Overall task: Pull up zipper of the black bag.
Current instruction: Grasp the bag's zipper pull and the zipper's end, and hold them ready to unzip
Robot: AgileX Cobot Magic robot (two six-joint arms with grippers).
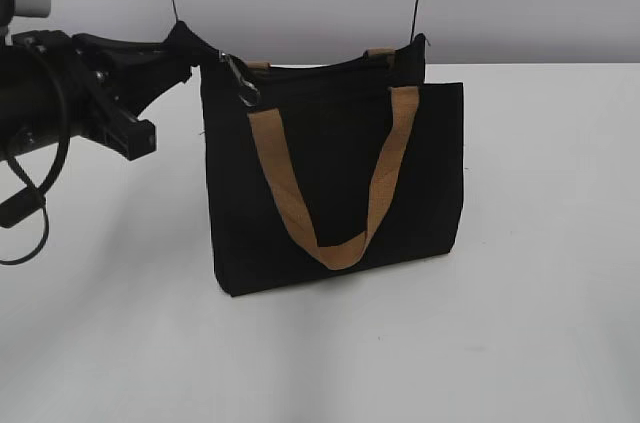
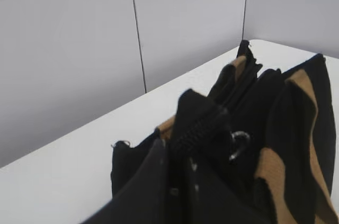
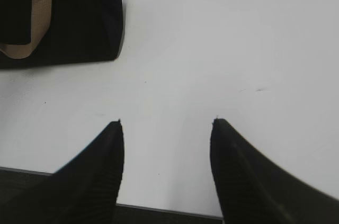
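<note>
A rectangular black fabric bag point(image 1: 335, 183) with tan webbing handles point(image 1: 335, 178) stands upright on the white table point(image 1: 540, 323). The left end effector point(image 1: 190, 51) pinches the bag's top corner, beside the zipper's point(image 2: 198, 128) silvery pull point(image 1: 240, 78). The right end effector point(image 3: 167, 150) hovers partly open, empty.

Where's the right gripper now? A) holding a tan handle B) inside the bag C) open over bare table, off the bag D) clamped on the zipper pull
C: the right wrist view shows the right gripper with fingers spread over the white table, nothing between them; the black bag sits apart at upper left.
</note>
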